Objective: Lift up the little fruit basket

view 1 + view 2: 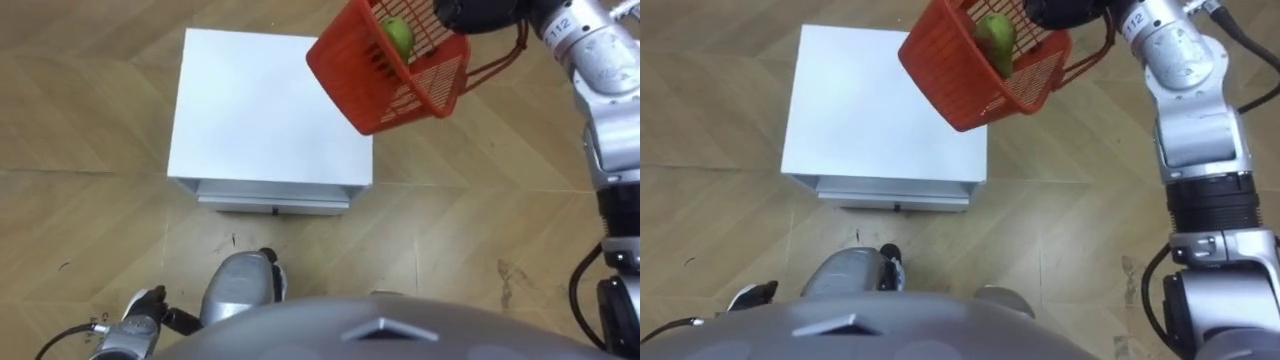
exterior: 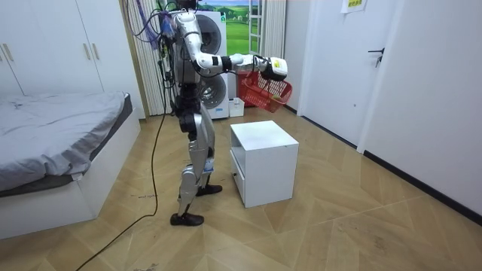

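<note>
Wooden floor (image 1: 80, 130) in a herringbone pattern lies under everything. Closest to the camera, at the lower left of the left eye view, the left hand (image 1: 143, 305) hangs low beside the body. I cannot tell if it is open or closed.

A little farther stands a white cabinet (image 1: 260, 110) with a flat bare top and a drawer front that faces the robot. In the room view the robot stands upright on the room view's left of this cabinet, just beside it, with the right arm stretched forward at chest height.

Beyond the cabinet's top, the red fruit basket (image 1: 400, 95) is in the air, well apart from the cabinet and clearly tilted, over the cabinet's far right corner. A green fruit (image 1: 398, 38) lies inside it against the mesh wall. The right hand (image 1: 480, 12) is at the basket's upper edge and grips it with curled fingers, and the thin handle (image 1: 500, 62) loops out on the right side.

Farther in the room are a bed (image 2: 53, 120) with grey cover, white wardrobes (image 2: 45, 53) and a white door (image 2: 339, 75).
</note>
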You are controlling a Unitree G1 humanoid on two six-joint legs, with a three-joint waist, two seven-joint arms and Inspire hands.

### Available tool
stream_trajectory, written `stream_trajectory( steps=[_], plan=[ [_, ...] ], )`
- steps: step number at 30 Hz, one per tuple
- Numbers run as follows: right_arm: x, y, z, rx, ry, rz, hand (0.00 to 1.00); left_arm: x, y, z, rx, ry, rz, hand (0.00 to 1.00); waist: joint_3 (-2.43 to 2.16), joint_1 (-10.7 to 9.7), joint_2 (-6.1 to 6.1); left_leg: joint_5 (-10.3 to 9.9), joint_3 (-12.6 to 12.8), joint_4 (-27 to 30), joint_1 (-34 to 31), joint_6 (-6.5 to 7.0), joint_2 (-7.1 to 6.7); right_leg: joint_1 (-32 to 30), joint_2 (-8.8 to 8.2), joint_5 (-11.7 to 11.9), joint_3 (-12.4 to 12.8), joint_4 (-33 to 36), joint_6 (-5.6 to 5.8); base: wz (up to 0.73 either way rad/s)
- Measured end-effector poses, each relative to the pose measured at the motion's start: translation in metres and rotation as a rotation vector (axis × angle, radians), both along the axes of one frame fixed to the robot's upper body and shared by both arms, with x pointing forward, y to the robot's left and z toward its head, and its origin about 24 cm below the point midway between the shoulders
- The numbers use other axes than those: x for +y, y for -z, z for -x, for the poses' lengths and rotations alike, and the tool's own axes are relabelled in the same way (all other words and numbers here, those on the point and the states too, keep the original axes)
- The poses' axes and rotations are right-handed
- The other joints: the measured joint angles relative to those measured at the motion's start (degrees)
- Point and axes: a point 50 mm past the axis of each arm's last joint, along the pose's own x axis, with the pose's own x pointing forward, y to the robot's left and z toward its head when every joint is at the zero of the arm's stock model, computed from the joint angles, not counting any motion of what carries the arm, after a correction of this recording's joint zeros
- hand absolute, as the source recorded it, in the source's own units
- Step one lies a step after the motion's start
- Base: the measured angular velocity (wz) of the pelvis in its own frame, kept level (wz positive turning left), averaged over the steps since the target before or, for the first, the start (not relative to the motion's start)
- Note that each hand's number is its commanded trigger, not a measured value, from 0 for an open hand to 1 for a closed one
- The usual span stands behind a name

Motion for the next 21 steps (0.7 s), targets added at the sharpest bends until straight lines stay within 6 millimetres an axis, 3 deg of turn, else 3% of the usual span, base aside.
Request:
stream_trajectory(
  steps=[6,12,15,18,21],
  plan=[
    [0.008,0.003,0.001,0.026,-0.051,0.008,1.0,-0.001,0.0,-0.007,-0.02,0.006,-0.001,0.0,-0.02,0.6,-0.03,0.0,0.0,-0.1,0.6,-0.03,-0.05,0.4,-0.07,0.0,0.0,0.1,-0.04,0.0],
    [0.011,0.006,0.001,0.047,-0.076,0.02,1.0,-0.001,-0.001,-0.016,-0.039,0.014,0.006,0.0,0.15,1.4,0.19,-1.3,0.3,0.4,0.8,0.57,-0.23,0.4,-0.81,0.0,-1.5,2.8,0.01,-0.01],
    [0.015,0.013,0.002,0.084,-0.097,0.031,1.0,-0.001,-0.001,-0.016,-0.033,0.017,0.022,0.0,0.14,1.4,0.15,-2.4,0.5,0.8,1.2,1.53,-0.75,-2.1,-2.15,-0.2,-1.4,9.3,0.39,0.02],
    [0.015,0.032,0.005,0.167,-0.094,0.017,1.0,-0.001,-0.001,-0.018,-0.036,0.031,0.038,0.0,0.21,1.7,-0.04,-3.2,0.6,1.2,2.8,2.9,-1.91,-6.2,-5.24,0.6,-0.7,21.2,0.97,0.13],
    [0.017,0.048,0.009,0.235,-0.112,0.048,1.0,0.004,-0.004,-0.022,-0.049,0.046,0.026,0.0,0.45,1.9,0.43,-4.3,-0.6,1.2,4.4,4.06,-2.72,-10.6,-6.92,6.0,-0.2,30.7,0.52,0.12]
  ],
)
